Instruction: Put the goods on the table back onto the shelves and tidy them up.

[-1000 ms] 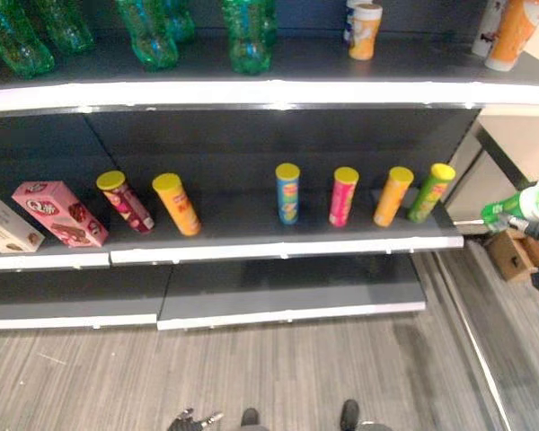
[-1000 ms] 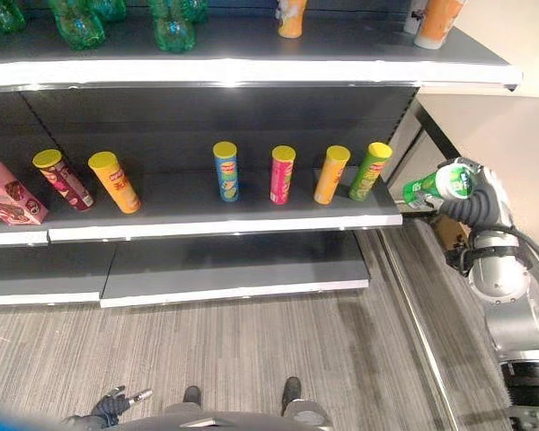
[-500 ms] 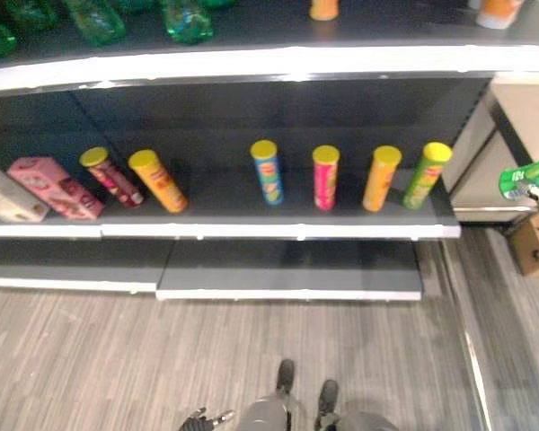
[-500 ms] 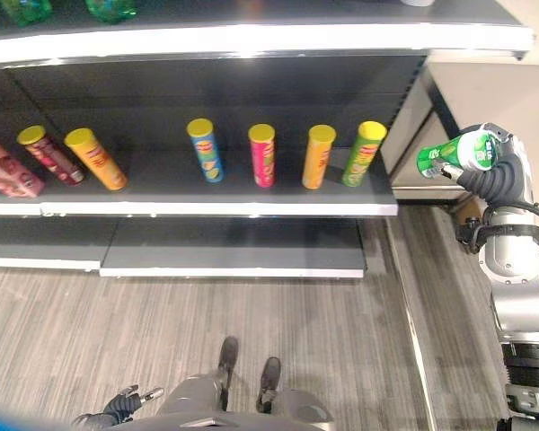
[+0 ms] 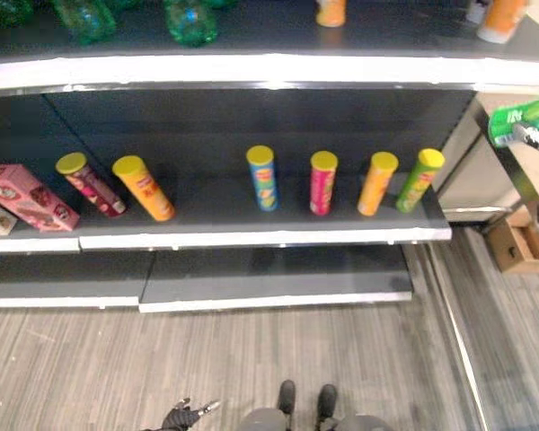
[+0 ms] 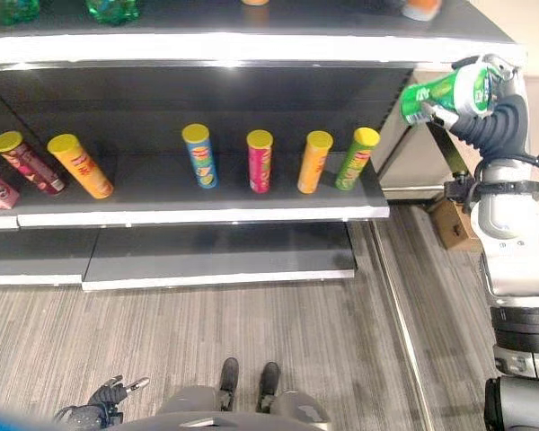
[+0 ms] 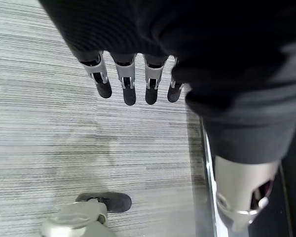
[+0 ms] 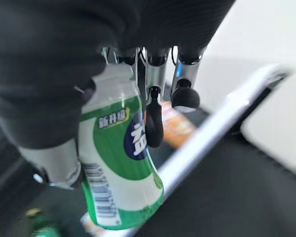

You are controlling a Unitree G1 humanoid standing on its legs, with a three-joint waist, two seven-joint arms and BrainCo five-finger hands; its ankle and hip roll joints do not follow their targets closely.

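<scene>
Right eye view: beside the shelving unit (image 6: 251, 47), the right hand (image 6: 496, 112), fingers curled round a green-and-white bottle (image 6: 442, 92), has risen from middle-shelf height to the top shelf's edge, apparently ready for placing; the left hand (image 7: 130, 81) hangs loosely open over the floor.

Bright overhead light — glare on white shelf edges (image 5: 251, 70) — right wrist view blurred.

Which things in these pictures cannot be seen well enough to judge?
- Green bottles on the top shelf: cut off by the left eye view's upper edge.
- Pink box: cut by the left edge.
- Green canister in the right hand: its far end is hidden by the dark cover, right wrist view.
- Left hand: thumb hidden.
</scene>
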